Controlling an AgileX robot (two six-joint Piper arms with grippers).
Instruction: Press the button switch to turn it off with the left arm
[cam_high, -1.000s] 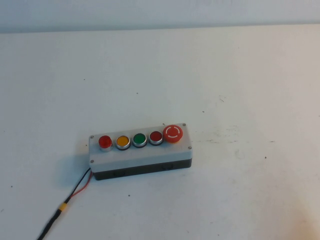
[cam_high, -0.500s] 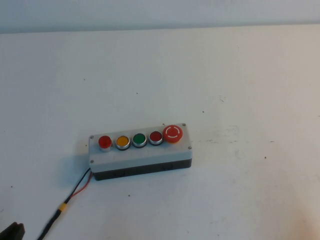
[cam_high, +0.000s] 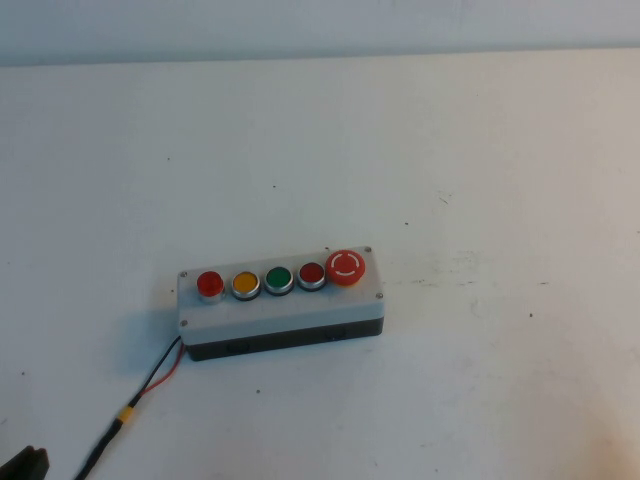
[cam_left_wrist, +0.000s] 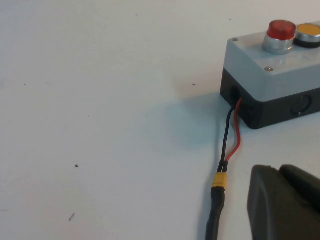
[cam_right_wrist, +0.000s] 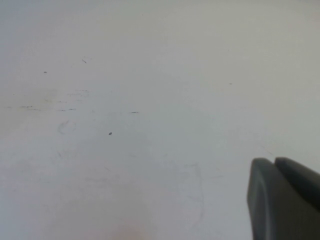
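Observation:
The button switch is the small raised bright-red button at the left end of the grey five-button box, next to the yellow button. It also shows in the left wrist view, on the box's corner. My left gripper is only a black tip at the high view's bottom left corner, well short of the box. In the left wrist view its fingers lie together, empty, beside the box's cable. My right gripper is shut over bare table, away from the box.
On the box are also a green button, a darker red flush button and a large red mushroom button. A red and black cable with a yellow connector runs from the box's left end towards the front edge.
The black tip of my left gripper has come into the high view's bottom left corner. The box and its buttons have not moved.

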